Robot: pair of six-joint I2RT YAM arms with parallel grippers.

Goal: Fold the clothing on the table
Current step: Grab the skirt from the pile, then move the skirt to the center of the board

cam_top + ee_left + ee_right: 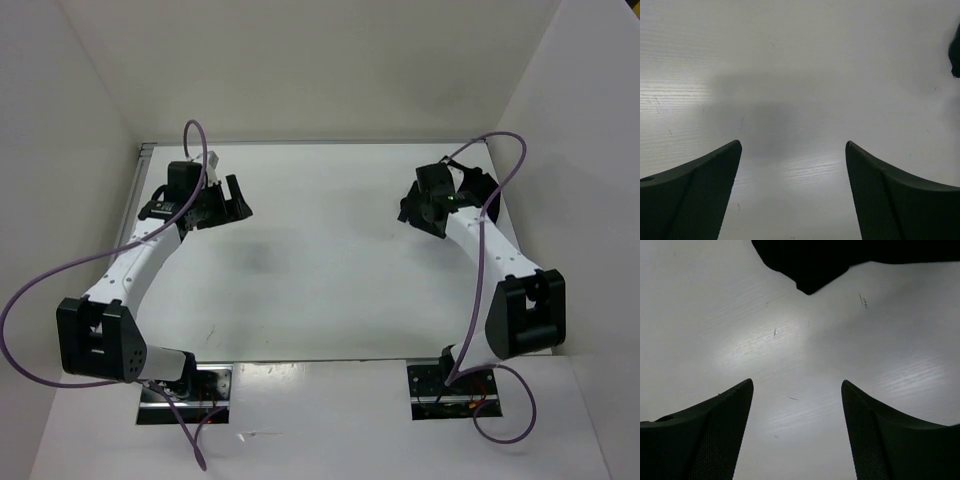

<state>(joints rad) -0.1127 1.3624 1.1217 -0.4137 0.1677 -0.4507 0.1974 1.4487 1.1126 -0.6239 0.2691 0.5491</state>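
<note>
Clothing position: at the far right of the table, beside and behind the right gripper. It shows in the top external view and as a black shape (812, 260) with an angled, pointed lower edge at the top of the right wrist view. It lies beyond the fingertips and apart from them.

Table (330, 280): white top with a thin metallic strip along the far edge. Faint scratches show in both wrist views.

Left gripper (792, 145): the fingers (695, 200) are spread wide and hold nothing; only bare tabletop shows in the gap. The gripper sits over the far left part of the table and points toward the centre. A small dark object (955, 50) is cut off by the right edge of the left wrist view; what it is cannot be told.

Right gripper (797, 384): the fingers (895, 440) are spread wide and hold nothing; bare tabletop shows in the gap. The gripper sits over the far right part of the table, well apart from the left gripper.

Left arm (135, 265) and right arm (495, 255): each rises from its base at the near edge with the elbow turned outward. A purple cable (45, 280) loops beside each arm.
</note>
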